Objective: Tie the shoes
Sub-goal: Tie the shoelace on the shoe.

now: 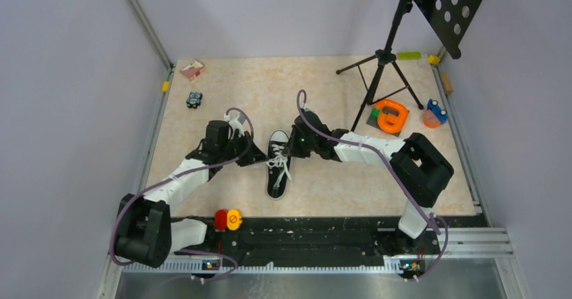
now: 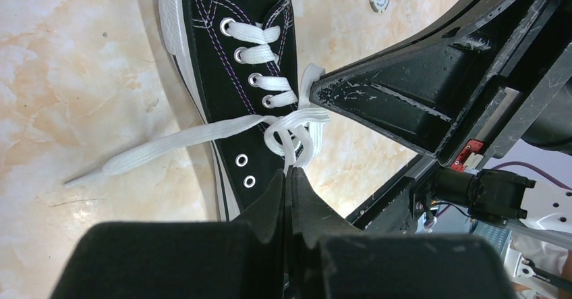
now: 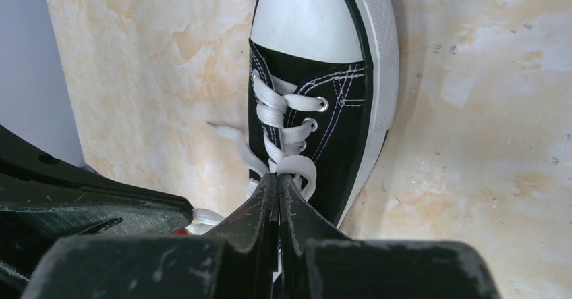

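Beige marbled tabletop (image 1: pixel 324 90), black sneaker (image 1: pixel 278 167) flat on its sole mid-surface, white toe cap pointing away from the arm bases. Left gripper (image 2: pixel 289 171) at the sneaker's left flank, fingers pressed together on a loop of the white laces (image 2: pixel 202 133). Right gripper (image 3: pixel 278 176) at the sneaker's right flank, likewise clamped on a lace. One loose end trailing onto the tabletop beside the sneaker.

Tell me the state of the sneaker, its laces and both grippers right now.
sneaker: upright on its sole, toe pointing away from the arm bases.
laces: threaded, twisted together mid-shoe, no finished bow, one end lying loose beside the shoe.
left gripper: shut on the laces.
right gripper: shut on the laces.
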You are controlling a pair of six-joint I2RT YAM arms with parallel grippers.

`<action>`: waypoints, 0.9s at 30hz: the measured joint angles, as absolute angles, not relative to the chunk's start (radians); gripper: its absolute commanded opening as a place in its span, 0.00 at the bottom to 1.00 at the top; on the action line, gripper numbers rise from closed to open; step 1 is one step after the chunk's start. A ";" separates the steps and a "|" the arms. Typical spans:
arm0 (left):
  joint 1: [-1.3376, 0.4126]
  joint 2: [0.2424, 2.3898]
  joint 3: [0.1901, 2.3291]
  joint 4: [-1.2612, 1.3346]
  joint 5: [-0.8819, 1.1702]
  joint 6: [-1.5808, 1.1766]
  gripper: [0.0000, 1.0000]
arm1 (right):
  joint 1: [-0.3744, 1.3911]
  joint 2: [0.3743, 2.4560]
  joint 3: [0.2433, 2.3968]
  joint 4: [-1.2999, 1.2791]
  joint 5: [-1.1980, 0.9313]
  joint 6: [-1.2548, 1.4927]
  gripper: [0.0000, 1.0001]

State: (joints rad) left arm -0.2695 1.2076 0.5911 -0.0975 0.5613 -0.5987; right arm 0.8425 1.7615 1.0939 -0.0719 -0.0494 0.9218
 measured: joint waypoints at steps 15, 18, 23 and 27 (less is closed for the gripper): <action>-0.270 1.207 0.578 -0.097 0.561 -0.599 0.00 | 0.835 1.736 1.039 -0.071 0.019 0.955 0.00; -0.270 1.208 0.578 -0.097 0.561 -0.599 0.00 | 0.834 1.731 1.026 -0.068 0.023 0.957 0.00; -0.270 1.217 0.578 -0.097 0.560 -0.599 0.00 | 0.832 1.711 1.001 -0.066 0.033 0.966 0.00; -0.270 1.219 0.578 -0.097 0.561 -0.599 0.00 | 0.826 1.685 0.979 -0.061 0.047 0.972 0.00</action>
